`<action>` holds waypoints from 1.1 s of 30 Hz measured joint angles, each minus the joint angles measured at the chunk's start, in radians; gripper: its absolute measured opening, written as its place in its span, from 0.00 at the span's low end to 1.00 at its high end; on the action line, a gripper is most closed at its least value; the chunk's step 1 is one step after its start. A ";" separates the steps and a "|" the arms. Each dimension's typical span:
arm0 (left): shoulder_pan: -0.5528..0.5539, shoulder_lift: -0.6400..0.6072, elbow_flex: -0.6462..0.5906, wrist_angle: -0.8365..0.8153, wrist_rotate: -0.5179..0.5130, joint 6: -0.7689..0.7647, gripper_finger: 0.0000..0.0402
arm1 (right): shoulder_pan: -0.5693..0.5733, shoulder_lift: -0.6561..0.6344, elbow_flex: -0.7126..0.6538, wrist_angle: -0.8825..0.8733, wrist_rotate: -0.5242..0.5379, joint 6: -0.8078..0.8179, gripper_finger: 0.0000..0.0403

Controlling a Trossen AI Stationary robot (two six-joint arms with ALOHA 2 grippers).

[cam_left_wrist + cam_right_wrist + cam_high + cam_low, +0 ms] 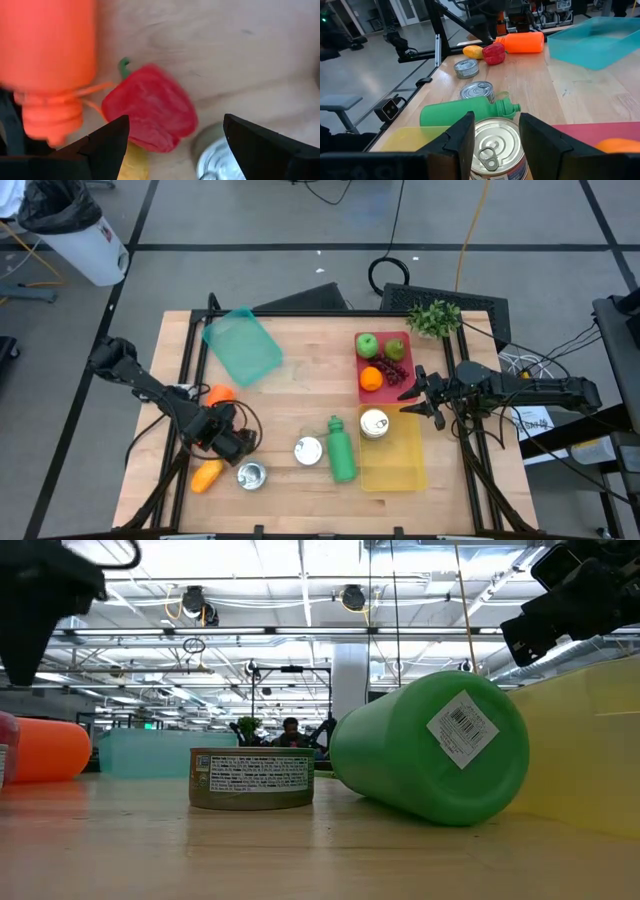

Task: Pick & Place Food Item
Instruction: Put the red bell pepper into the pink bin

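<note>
We see our left hand (240,442) low over the near left part of the worktop (300,390), with its two fingers spread wide and nothing between them. In the left wrist view the red bell pepper (151,114) lies directly ahead of the open fingers (107,145), so we judge that the hand is lined up for a grasp on this food item. The pepper rests on the wood, just beside the orange bottle (50,65), with a yellow item (134,162) close at its other side and a tin can (220,160) near. This crowding is probably why the fingers open so far: they need room on both sides of the pepper without pushing the neighbours.

Our right hand (495,131) is at the right side of the worktop, over the yellow tray (395,465). Its fingers stand apart above and to the right of a closed tin can (496,150) that sits in the tray, and they do not touch it.

A green bottle (341,450) lies on its side in the middle, with another tin can (308,449) just beside it. The red tray (398,340) holds a green apple (367,345), an orange (371,378) and dark grapes (395,371), and a teal container (243,345) lies at the far left. Where the pepper should go we cannot say; the red tray with the other food seems a likely place.
</note>
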 joint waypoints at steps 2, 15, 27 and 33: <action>0.001 0.000 -0.029 0.029 0.001 -0.119 0.82 | 0.000 0.000 0.000 0.000 0.000 0.000 0.35; -0.002 0.000 -0.102 0.110 0.146 -0.417 0.82 | 0.000 -0.001 0.000 -0.002 0.000 0.000 0.35; 0.011 0.072 -0.096 0.142 0.113 -0.339 0.82 | 0.000 0.000 0.000 -0.005 0.000 -0.003 0.35; 0.019 0.097 -0.097 0.138 0.098 -0.311 0.82 | 0.000 0.000 0.000 -0.003 0.000 0.000 0.35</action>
